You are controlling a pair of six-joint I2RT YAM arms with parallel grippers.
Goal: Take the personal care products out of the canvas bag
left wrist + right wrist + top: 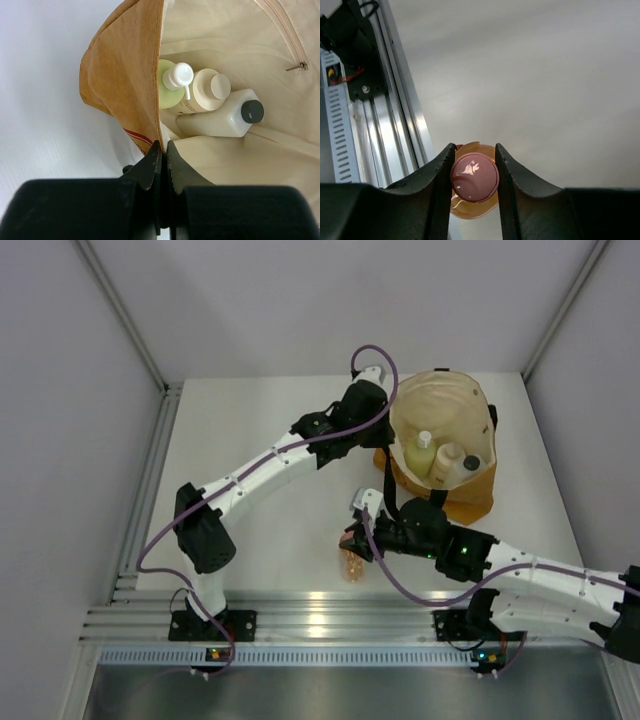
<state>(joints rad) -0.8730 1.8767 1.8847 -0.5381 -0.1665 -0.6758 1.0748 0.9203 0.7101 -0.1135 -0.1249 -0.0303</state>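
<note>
The tan canvas bag [470, 502] lies open at the back right, cream lining showing. Inside it lie three personal care products: a yellow-green bottle [166, 95] with a white cap, a squat cream bottle [202, 95] and a clear-white bottle [215, 122] with a black cap. My left gripper [164, 145] is shut on the bag's rim [152, 75] at its left side, where the top view shows that gripper [385, 443]. My right gripper [475, 148] is shut on the pink cap of an orange bottle [475, 176], held upright above the table near the front, left of the bag [352, 562].
An aluminium rail [320, 620] runs along the near table edge, close to the left of the orange bottle in the right wrist view [395, 125]. Grey enclosure walls stand on three sides. A zip pocket [299, 65] sits in the bag's lining.
</note>
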